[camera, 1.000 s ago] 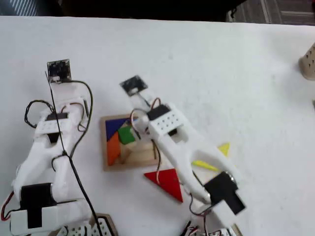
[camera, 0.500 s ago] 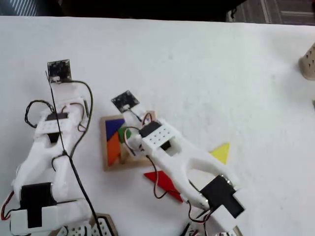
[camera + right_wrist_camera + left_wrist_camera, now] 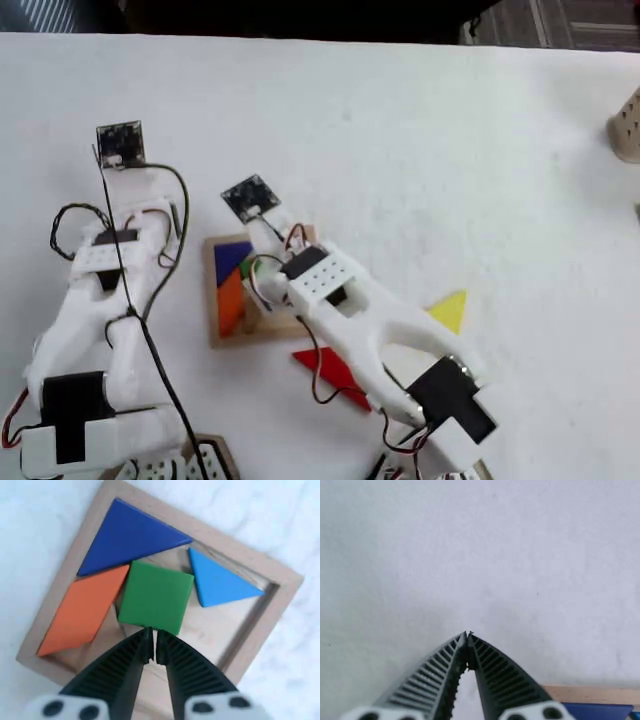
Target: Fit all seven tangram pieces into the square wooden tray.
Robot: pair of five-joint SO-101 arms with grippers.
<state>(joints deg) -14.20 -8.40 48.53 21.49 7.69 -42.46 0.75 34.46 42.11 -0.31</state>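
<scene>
Right gripper (image 3: 152, 645): all but closed, a thin slit between the jaws, nothing held. Tips low over the square wooden tray (image 3: 280, 587), right at one edge of the green square (image 3: 156, 597). Left gripper (image 3: 468, 642): pinched together, empty, over bare table (image 3: 480, 540) near a corner of the tray.

Inside the tray: large blue triangle (image 3: 127, 535) along one wall, orange parallelogram (image 3: 82, 612) touching it, green square beside both but turned a little off the tray's lines, small light-blue triangle (image 3: 217, 580) just past the square. Outside it, on the table: red triangle (image 3: 335, 372) just beside the tray, yellow triangle (image 3: 450, 310) farther off.

Looks like a nudging step: squaring up the green piece with closed tips rather than gripping it. Roughly midway, judging by four pieces in and at least two out. Next, probably: push the square flush against the orange and blue edges, lift clear, open wide, fetch the red triangle. Calls for a light, level push, so no corner rides up over a neighbour.
</scene>
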